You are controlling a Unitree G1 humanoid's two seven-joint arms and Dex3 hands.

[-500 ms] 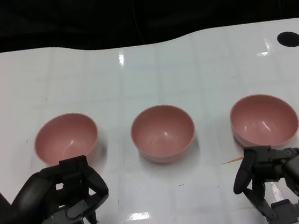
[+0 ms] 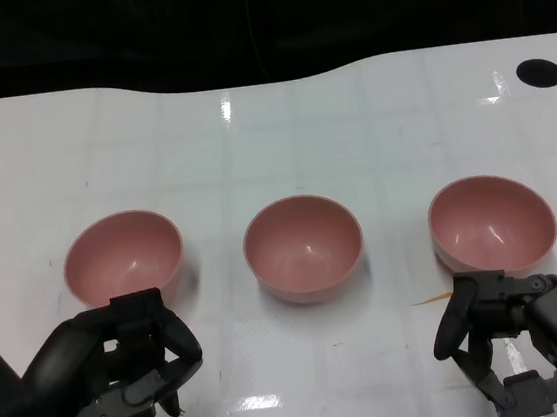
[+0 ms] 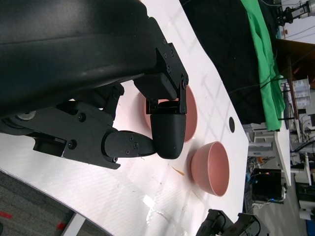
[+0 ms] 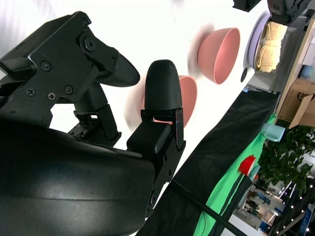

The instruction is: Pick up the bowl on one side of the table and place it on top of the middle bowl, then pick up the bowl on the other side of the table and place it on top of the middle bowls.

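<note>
Three pink bowls stand in a row on the white table: the left bowl (image 2: 123, 256), the middle bowl (image 2: 303, 246) and the right bowl (image 2: 492, 222). All are upright and empty. My left hand (image 2: 116, 376) hovers just in front of the left bowl, fingers loosely curled, tips together, holding nothing. In front of the right bowl my right hand (image 2: 515, 343) is likewise empty, with a gap between thumb and fingers. The left wrist view shows the right bowl (image 3: 211, 167) beyond my left hand (image 3: 147, 132). The right wrist view shows the left bowl (image 4: 219, 54) past my right hand (image 4: 138, 88).
A small orange streak (image 2: 428, 301) marks the table beside the right bowl. Round dark holes sit at the far right (image 2: 539, 72) and far left of the table. The table's back edge meets a black backdrop. Green cloth (image 3: 266, 59) hangs beyond the table.
</note>
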